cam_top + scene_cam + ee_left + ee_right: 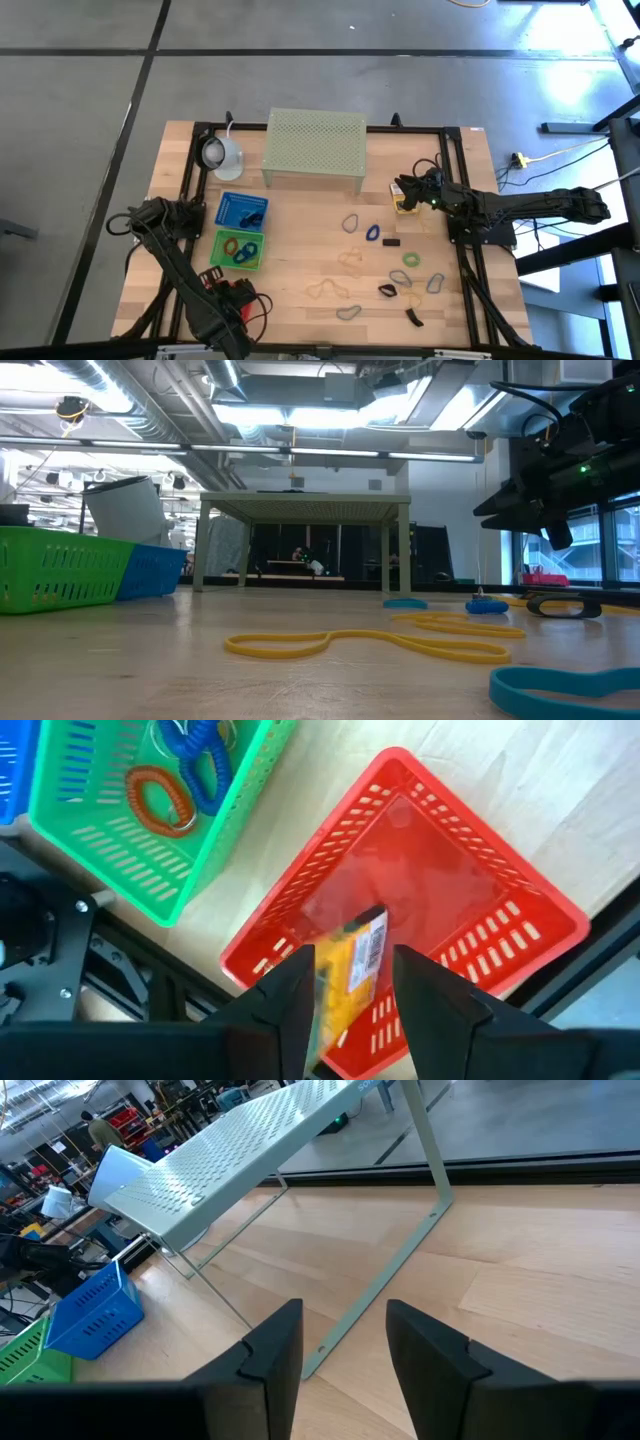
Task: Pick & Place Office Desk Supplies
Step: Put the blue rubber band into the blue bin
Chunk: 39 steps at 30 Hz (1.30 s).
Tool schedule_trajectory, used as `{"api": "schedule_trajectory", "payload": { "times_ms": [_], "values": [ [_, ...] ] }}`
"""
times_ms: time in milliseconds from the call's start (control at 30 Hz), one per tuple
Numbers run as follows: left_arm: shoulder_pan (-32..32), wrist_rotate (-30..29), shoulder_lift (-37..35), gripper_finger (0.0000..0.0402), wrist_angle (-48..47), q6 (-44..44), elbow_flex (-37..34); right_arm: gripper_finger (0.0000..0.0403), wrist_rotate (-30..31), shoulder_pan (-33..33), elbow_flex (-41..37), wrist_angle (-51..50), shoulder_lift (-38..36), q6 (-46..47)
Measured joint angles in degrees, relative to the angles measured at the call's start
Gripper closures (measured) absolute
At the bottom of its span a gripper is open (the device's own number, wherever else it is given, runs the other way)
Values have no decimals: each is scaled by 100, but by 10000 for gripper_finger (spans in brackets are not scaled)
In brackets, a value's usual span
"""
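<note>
Hovering over the red plastic slotted basket [420, 910] at the lower left of the high view, the left gripper [348, 995] has its two dark fingers parted, and the small yellow printed box [352, 970] sits in the gap between them, blurred; can't tell if the pads touch it. The green plastic basket [238, 250] with blue and orange loops sits just beside it, the blue basket [241, 211] above that. The right gripper [340, 1350] waits partly open and empty near the pale green mesh stand [315, 148], by a second yellow box [405, 204]. Coloured thin loops [352, 222] scatter across the bare wood centre-right, leaving open room mid-table.
</note>
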Motion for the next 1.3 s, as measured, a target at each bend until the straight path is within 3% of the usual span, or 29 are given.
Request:
{"api": "schedule_trajectory", "payload": {
  "times_ms": [200, 467, 567, 767, 1000, 1167, 1300],
  "values": [
    [0, -452, 0, 275, -60, 9, 0, 257, 14, 0, -2, -4, 0, -22],
    [142, -2792, 0, 276, 20, 359, 0, 257, 14, -1, -2, -4, 0, -17],
    [299, -3371, 0, 276, 189, 317, 0, 257, 11, 0, -2, -4, 0, -17],
    [732, -3765, 0, 276, 677, 458, 0, 257, -103, -2, -2, 95, 0, -1],
    [1313, -4206, -2, 272, 1275, 1615, -37, 256, -289, -2, -2, 313, 0, -15],
    [1560, -4834, -4, 278, 2062, 2296, -607, 256, -290, -1, -1, 313, 0, -269],
    [1701, -5091, -2, 286, 2829, 2249, -1300, 256, -289, 0, -2, 312, 0, -321]
  ]
}}
